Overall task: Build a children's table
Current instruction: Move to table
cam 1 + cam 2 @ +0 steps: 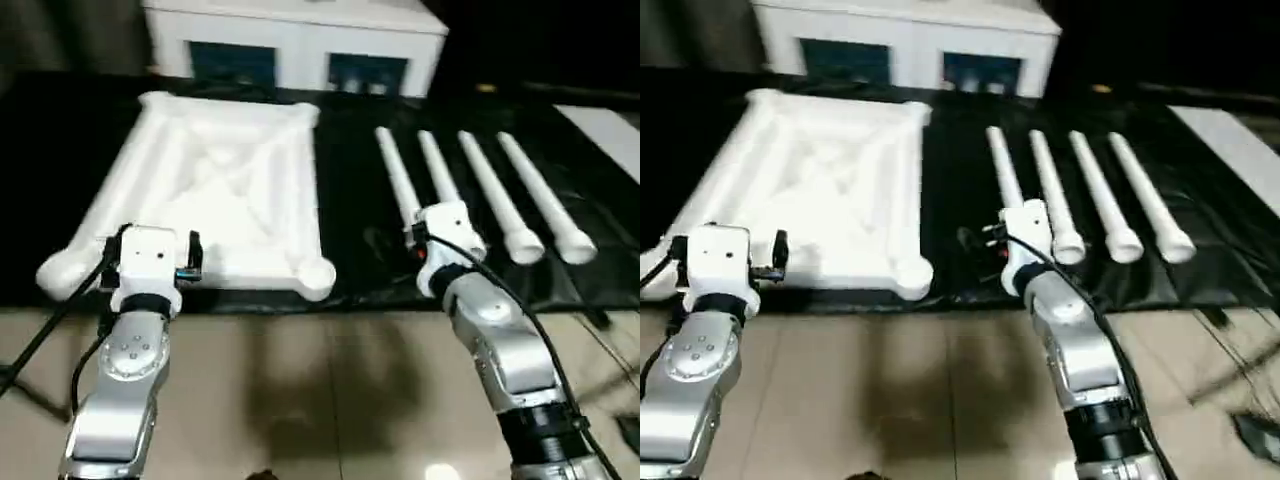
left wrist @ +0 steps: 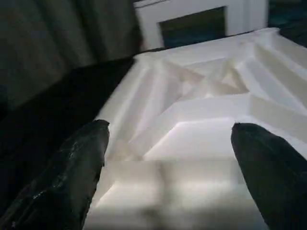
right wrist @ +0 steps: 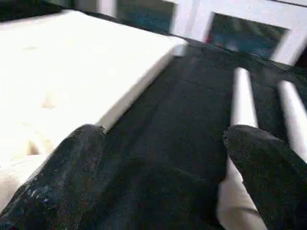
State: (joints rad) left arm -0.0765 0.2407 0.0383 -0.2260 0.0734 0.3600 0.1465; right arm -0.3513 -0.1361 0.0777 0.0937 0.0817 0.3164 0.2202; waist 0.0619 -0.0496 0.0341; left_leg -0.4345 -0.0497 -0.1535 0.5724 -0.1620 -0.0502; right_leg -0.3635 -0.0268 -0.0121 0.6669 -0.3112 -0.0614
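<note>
ribbed-side-up tabletop [image 1: 215, 190] lies on a black mat [image 1: 350, 200], four legs [image 1: 480, 195] alongside; left gripper [image 2: 168, 158] spread wide over its near edge, right gripper [image 3: 163, 158] wide open, seemingly empty, by the nearest leg.

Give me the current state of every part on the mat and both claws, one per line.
White plastic rectangular tabletop: lying ribbed underside up on the black mat, corner sockets empty.
Four long tapered white tube legs: lying loose side by side on the mat, none fitted.
Left claw: open, empty, over the tabletop's near edge.
Right claw: open, empty, at the near end of the leg closest to the tabletop.
White cabinet with glass doors: doors shut.
</note>
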